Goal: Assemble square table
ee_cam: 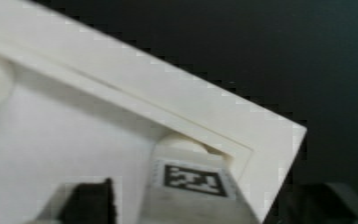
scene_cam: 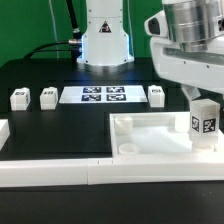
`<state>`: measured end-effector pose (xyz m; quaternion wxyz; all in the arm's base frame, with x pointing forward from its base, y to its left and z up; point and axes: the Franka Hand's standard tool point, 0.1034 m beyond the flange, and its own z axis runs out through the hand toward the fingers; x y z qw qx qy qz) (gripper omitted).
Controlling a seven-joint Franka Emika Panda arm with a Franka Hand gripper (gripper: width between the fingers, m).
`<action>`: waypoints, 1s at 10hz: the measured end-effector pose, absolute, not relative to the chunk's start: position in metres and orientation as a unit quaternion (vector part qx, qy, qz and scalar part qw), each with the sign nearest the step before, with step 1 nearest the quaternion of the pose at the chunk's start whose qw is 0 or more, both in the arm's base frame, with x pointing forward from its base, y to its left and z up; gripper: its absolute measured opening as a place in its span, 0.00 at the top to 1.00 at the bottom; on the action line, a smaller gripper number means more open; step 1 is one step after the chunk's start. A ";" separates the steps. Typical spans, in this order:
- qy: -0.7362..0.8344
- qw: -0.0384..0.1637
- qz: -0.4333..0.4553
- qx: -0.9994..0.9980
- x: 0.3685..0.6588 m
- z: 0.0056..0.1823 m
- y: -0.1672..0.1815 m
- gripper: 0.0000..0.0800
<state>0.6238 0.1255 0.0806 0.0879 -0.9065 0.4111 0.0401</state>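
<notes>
Robotics lab: arm base [scene_cam: 104, 35] bolted on black bench [scene_cam: 60, 125], marker board [scene_cam: 102, 95] w/ tags, green backdrop [scene_cam: 30, 25].

four legs [scene_cam: 19, 98] [scene_cam: 48, 97] [scene_cam: 156, 94] [scene_cam: 206, 122], one tabletop [scene_cam: 160, 135], one marker board [scene_cam: 103, 95], one gripper [scene_cam: 197, 98].

Glossy white rounded arm housing [scene_cam: 180, 50], silver-grey ribbed wrist ring, white base column with black cables behind
</notes>
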 end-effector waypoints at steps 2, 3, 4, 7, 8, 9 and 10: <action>0.325 0.085 0.029 -0.942 0.625 0.081 0.126 0.21; 0.301 0.086 0.027 -0.949 0.625 0.081 0.126 0.19; 0.258 0.087 0.023 -0.962 0.625 0.081 0.126 0.19; 0.064 0.066 0.003 -0.996 0.626 0.080 0.114 0.19; 0.017 0.062 -0.001 -0.998 0.626 0.079 0.116 0.19; 0.027 0.065 0.000 -0.998 0.626 0.080 0.116 0.19; 0.033 0.065 0.001 -0.997 0.626 0.080 0.116 0.30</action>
